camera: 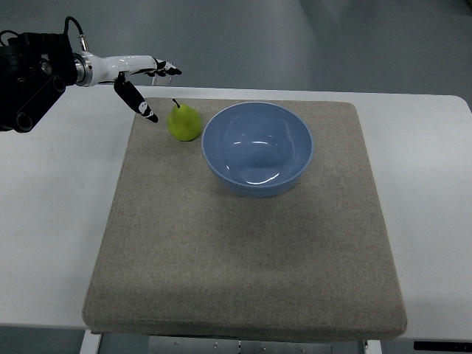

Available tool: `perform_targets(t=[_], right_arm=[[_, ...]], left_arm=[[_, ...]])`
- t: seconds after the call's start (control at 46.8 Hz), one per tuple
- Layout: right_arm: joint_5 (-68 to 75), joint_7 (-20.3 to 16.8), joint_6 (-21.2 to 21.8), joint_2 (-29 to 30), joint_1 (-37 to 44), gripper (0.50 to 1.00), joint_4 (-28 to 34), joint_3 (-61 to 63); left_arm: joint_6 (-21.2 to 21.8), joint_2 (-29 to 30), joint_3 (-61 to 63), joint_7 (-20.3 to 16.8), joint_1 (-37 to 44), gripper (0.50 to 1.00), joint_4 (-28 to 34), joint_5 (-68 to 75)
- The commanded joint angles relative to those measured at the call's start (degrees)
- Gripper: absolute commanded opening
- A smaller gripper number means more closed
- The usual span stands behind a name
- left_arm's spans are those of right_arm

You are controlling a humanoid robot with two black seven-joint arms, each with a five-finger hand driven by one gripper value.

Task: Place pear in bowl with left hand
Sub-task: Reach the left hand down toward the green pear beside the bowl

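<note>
**Left hand open beside the pear, bowl empty**

The robot's left hand [140, 77], white with black fingertips, reaches in from the upper left on a black arm. Its fingers are spread apart and hold nothing: several point right, above the far edge of the mat, while the thumb [139, 102] angles down toward the pear. The thumb tip sits just left of the pear without touching it.

The small yellow-green pear [184, 122] with a short dark stem stands upright on the square grey felt mat [243, 251]. It is just left of the round light-blue bowl [257, 147], close to its rim or touching it; which one cannot be told from this angle.

The bowl rests on the mat's far half, a little right of the pear, and its glossy inside shows only reflections.

The mat lies under pear and bowl on a white table [51, 221], which reaches past the mat on both sides of the bowl. Beyond the table, past the bowl, is grey floor [295, 37].
</note>
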Motion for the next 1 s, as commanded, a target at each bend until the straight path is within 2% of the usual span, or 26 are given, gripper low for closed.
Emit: perform_targets(t=[0.0, 0.321, 0.791, 0.983], right_arm=[[0.0, 0.02, 0.0, 0.0, 0.0, 0.926, 0.0, 0.0], [0.0, 0.02, 0.0, 0.0, 0.0, 0.926, 0.0, 0.0], [0.0, 0.02, 0.0, 0.0, 0.0, 0.926, 0.0, 0.0], [0.09, 0.02, 0.0, 0.0, 0.0, 0.926, 0.0, 0.0]], left_arm=[[1.05, -0.71, 2.78, -0.18, -1.32, 0.994, -0.24, 0.03], [1.05, -2.11, 10.34, -0.18, -3.79, 0.994, -0.85, 0.2], [1.66, -3.78, 14.47, -0.18, -3.7, 0.994, -0.41, 0.65], [5.09, -5.01, 14.56, -0.18, -2.47, 0.994, -0.15, 1.61]])
